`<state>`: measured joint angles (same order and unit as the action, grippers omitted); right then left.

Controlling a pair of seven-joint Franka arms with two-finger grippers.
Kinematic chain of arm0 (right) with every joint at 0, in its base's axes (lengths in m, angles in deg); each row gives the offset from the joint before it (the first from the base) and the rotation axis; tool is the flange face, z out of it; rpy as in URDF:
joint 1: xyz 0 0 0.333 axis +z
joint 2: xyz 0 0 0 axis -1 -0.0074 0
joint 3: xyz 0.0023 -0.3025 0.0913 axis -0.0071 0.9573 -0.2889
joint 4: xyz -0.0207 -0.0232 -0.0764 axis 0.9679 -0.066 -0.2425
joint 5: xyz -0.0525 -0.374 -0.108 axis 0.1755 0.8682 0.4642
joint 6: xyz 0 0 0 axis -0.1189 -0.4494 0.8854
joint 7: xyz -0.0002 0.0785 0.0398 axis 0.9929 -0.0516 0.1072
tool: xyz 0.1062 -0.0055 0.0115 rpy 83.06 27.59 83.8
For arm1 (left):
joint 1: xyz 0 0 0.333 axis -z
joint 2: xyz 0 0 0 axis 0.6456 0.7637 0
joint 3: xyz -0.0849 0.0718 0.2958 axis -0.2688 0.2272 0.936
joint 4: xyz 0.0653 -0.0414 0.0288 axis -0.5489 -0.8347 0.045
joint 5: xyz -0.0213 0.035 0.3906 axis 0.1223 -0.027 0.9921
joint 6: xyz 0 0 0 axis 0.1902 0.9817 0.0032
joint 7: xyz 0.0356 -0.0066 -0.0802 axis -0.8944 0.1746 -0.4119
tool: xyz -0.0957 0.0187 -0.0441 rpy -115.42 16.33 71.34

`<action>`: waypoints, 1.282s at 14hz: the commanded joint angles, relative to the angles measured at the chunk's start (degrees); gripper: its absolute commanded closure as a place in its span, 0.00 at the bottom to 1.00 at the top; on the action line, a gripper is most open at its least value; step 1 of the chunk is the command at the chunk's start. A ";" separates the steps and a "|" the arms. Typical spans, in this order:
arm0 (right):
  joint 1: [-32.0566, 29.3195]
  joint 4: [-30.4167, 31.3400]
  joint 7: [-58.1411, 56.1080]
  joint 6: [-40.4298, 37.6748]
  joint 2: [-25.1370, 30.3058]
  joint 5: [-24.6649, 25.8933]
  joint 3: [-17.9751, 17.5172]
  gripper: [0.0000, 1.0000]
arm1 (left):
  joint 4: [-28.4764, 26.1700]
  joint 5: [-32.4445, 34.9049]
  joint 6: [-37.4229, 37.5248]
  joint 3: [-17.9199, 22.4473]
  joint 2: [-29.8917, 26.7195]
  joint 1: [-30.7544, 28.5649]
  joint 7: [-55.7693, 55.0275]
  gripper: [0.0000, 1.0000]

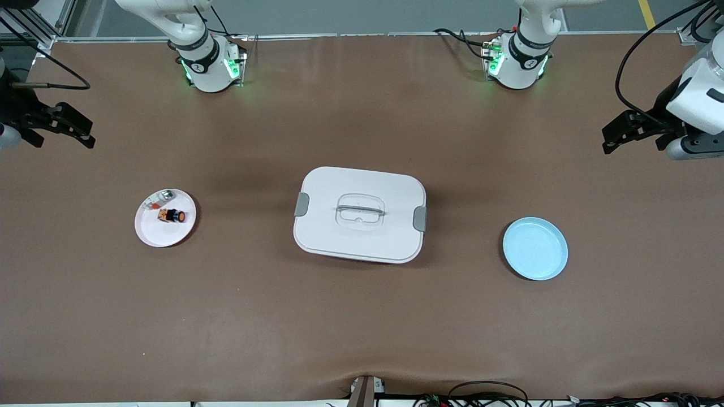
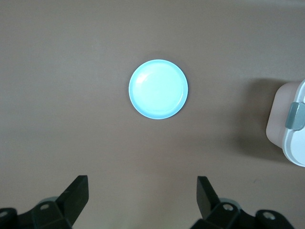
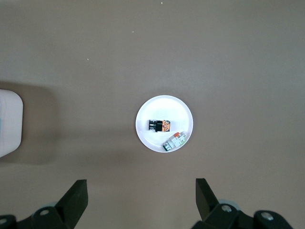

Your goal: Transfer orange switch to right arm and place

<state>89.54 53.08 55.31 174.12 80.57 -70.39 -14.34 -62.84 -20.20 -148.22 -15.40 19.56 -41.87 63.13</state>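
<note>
The orange switch [image 1: 171, 215] [image 3: 158, 126] lies on its side on a small white plate [image 1: 148, 234] [image 3: 164, 107] toward the right arm's end of the table. My right gripper [image 1: 85, 133] [image 3: 141, 191] hangs open and high over bare table beside that plate, with nothing between its fingers. My left gripper [image 1: 608, 140] [image 2: 142, 191] hangs open over bare table at the left arm's end, beside a light blue plate [image 1: 535, 249] [image 2: 158, 89] that holds nothing. The left arm waits while the right arm moves slowly.
A small silvery-clear part [image 1: 158, 199] [image 3: 174, 141] shares the white plate with the switch. A white lidded box [image 1: 360, 213] [image 2: 293, 124] [image 3: 9, 124] with grey latches and a handle stands mid-table between the two plates.
</note>
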 commanded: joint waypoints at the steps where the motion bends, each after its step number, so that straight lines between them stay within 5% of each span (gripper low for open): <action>1: -0.32 -0.90 -0.31 -0.58 -0.33 -0.82 -0.07 0.00 | 0.98 -1.27 0.52 0.06 0.16 -0.36 1.22 0.00; 18: -0.41 -0.90 -3.04 -0.66 -0.85 -0.73 -0.07 0.00 | 1.95 -1.98 2.45 0.15 0.25 -0.18 1.22 0.00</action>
<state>89.46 53.03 53.09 174.08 80.12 -70.41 -14.27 -62.16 -21.17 -147.50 -15.34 19.56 -41.88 63.13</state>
